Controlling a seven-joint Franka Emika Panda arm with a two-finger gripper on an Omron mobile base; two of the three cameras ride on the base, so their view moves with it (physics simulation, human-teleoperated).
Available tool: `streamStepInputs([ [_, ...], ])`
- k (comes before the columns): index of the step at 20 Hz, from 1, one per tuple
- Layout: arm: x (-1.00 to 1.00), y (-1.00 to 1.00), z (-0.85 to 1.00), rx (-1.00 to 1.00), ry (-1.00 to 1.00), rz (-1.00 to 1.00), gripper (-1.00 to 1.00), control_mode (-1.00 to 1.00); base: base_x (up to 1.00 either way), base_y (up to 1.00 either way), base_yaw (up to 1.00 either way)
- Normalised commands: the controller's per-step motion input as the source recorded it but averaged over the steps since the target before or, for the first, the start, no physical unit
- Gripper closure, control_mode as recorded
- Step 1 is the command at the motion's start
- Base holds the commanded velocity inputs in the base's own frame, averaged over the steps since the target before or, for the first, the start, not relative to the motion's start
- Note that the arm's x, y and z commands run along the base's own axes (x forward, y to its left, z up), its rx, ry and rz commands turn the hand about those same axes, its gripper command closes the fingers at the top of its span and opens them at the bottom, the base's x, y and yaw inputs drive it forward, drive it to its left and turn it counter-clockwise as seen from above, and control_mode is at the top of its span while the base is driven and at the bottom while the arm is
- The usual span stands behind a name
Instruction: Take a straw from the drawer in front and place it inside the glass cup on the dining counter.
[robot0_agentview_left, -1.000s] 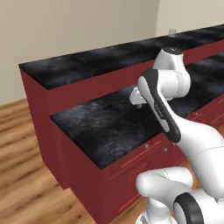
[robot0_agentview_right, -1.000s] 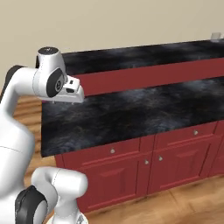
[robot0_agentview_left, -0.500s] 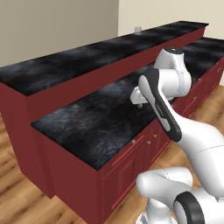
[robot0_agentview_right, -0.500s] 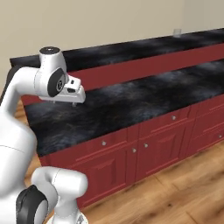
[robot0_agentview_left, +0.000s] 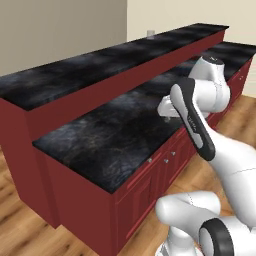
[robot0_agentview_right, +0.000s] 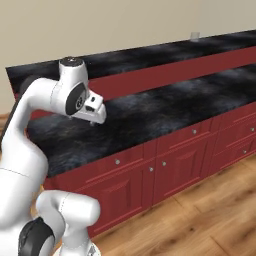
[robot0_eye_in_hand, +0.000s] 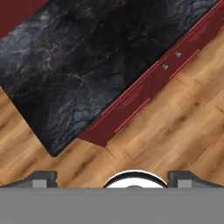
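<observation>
The base drives along the counters, so both base views shift. The glass cup (robot0_agentview_left: 150, 33) on the dining counter (robot0_agentview_left: 100, 60) now sits nearer the arm.

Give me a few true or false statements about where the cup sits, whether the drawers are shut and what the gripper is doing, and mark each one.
1. The glass cup stands on the raised dining counter, toward its far end. True.
2. The gripper is shut on a straw. False: its jaws stand open and hold nothing.
3. The drawers under the lower countertop are all closed. True.
4. The gripper rests on the floor. False: it hangs above the lower countertop's near edge.
5. A straw stands in the glass cup. False: none can be seen in it.
</observation>
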Motion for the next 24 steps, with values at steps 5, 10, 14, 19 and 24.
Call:
streamStepInputs([
  [5, 0.06, -0.99, -0.36, 0.50, 0.04, -0.09, -1.00, -1.00, 0.00, 0.00, 0.00],
  [10, 0.17, -0.85, -0.57, 0.58, 0.02, 0.00, -1.00, -1.00, 0.00, 0.00, 0.00],
  [14, 0.36, -0.66, -0.69, 0.58, 0.04, 0.00, -1.00, -1.00, 0.00, 0.00, 0.00],
  [19, 0.35, -0.50, -0.75, 0.56, 0.01, 0.00, -1.00, -1.00, 0.00, 0.00, 0.00],
  [24, 0.61, -0.28, -0.72, 0.49, 0.00, 0.01, -1.00, -1.00, 0.00, 0.00, 0.00],
])
